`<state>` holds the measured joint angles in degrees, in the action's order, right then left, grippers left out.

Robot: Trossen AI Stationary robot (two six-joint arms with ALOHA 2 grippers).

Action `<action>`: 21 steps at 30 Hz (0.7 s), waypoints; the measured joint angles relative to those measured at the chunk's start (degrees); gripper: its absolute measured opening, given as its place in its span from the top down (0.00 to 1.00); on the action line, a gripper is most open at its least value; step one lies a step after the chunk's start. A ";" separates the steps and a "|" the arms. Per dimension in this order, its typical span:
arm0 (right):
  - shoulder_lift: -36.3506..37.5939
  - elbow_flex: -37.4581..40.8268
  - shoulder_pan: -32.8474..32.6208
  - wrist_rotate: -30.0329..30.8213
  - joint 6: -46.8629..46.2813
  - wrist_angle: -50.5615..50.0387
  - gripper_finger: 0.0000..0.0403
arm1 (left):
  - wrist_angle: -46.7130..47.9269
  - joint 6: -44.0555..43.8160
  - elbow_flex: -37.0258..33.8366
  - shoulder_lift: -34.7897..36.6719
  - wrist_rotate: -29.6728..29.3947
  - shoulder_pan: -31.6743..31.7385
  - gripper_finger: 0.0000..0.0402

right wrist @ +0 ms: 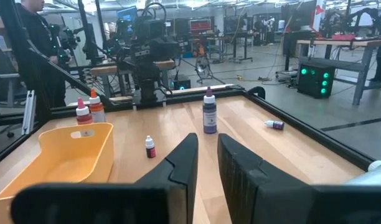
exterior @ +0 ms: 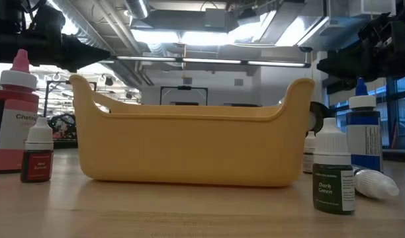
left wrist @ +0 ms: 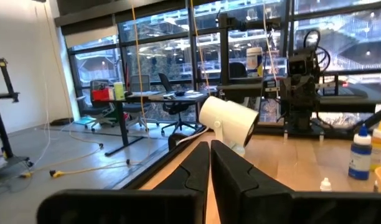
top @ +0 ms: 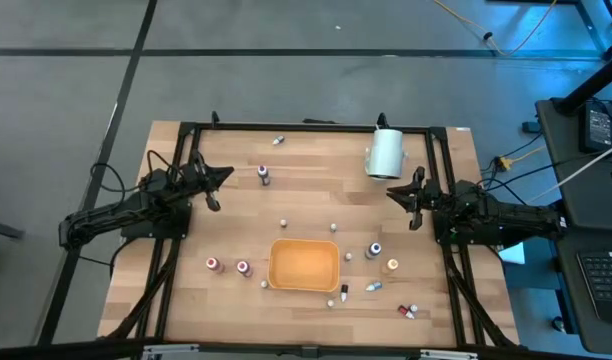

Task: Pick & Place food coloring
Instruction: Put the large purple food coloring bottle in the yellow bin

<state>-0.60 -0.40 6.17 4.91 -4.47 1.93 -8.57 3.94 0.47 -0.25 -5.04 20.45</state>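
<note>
A tiny dark-green, white-capped food coloring [exterior: 333,173] bottle stands upright; left arm's jaws clenched, right arm's slightly open, both empty.

left arm [top: 126,212]: was black, jointed, with thin black cables looping beside it
right arm [top: 496,216]: was black, jointed, bulky at the wrist
fingers [left wrist: 193,168]: were matte black, flat-sided, tapering wedges

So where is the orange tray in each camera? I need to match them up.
High view: orange tray at the table's middle, toward the front edge.
Low view: it fills the centre.
Right wrist view: on the table close to the camera.
Left wrist view: not clearly in it.
Shared landmark: the tall blue-capped bottle beside the tray, also seen in the low and left wrist views.
</note>
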 joint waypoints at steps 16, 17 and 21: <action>0.00 0.00 0.00 4.13 -5.89 0.55 0.84 | -3.38 -9.32 0.00 0.01 -5.95 0.00 0.65; 0.00 0.00 0.00 4.13 -5.86 0.55 0.84 | -3.29 -9.87 0.00 0.01 -6.41 0.00 0.62; 0.00 0.00 0.00 4.13 -5.86 0.55 0.84 | -3.28 -14.03 0.00 0.01 -6.86 0.00 0.53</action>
<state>-0.60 -0.40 6.17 9.04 -10.33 2.48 -11.86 -10.09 0.47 -0.24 -11.90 20.45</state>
